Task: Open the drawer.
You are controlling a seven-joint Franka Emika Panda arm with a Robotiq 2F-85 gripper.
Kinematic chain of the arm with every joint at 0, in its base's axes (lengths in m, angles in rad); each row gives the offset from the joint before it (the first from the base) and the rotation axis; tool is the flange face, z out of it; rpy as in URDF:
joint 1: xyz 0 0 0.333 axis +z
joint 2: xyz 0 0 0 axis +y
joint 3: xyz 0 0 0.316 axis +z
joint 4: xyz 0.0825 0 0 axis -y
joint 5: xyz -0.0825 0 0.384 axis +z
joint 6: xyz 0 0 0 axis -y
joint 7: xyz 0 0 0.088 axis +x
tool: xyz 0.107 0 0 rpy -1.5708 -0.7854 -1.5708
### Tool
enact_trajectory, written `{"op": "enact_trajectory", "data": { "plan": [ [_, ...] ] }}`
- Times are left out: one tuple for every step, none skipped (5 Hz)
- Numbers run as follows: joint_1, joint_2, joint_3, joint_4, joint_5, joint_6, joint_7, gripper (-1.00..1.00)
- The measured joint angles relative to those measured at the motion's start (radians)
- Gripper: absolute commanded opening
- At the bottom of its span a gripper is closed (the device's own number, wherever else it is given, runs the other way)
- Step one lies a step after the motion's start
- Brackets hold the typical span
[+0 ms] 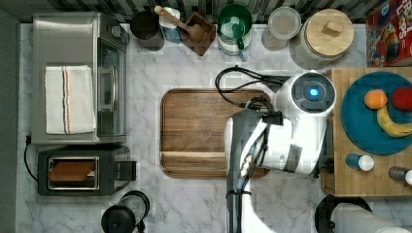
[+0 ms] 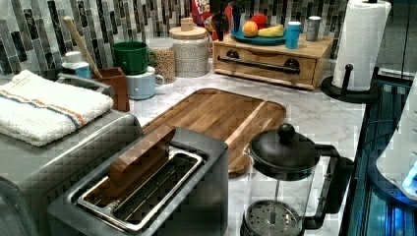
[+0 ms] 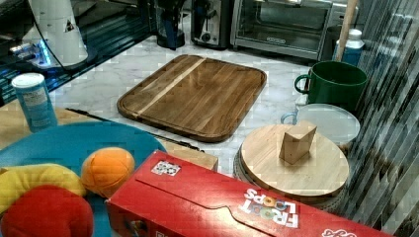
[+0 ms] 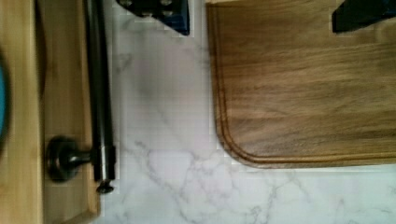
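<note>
Kitchen counter setup. White marble-pattern countertop (image 1: 194, 204) backed by a striped mosaic tile wall (image 2: 39, 29). Appliances: steel toaster oven (image 1: 77, 77) with a folded white striped towel (image 1: 68, 99) on top, black slot toaster (image 1: 82, 171), glass French press with black lid (image 2: 282, 187). Also a dark-brown wooden tray (image 1: 194, 131), green mug (image 2: 132, 56), ceramic jar with round wooden lid (image 3: 291, 163), white paper towel roll on black stand (image 2: 361, 44), red cereal box (image 3: 222, 202), blue plate of fruit (image 1: 374, 114).

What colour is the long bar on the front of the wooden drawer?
Black. The handle runs across the light wooden drawer; it shows best in the left view.
</note>
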Motion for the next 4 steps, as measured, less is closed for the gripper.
{"op": "enact_trajectory", "data": {
  "plan": [
    [-0.021, 0.007, -0.019, -0.002, -0.001, 0.048, -0.043, 1.0],
    [-0.046, 0.024, -0.046, 0.0, -0.002, 0.072, -0.058, 1.0],
    [-0.064, 0.053, -0.077, 0.004, -0.057, 0.104, -0.087, 1.0],
    [-0.094, 0.086, -0.08, 0.004, -0.071, 0.119, -0.151, 1.0]
  ]
}}
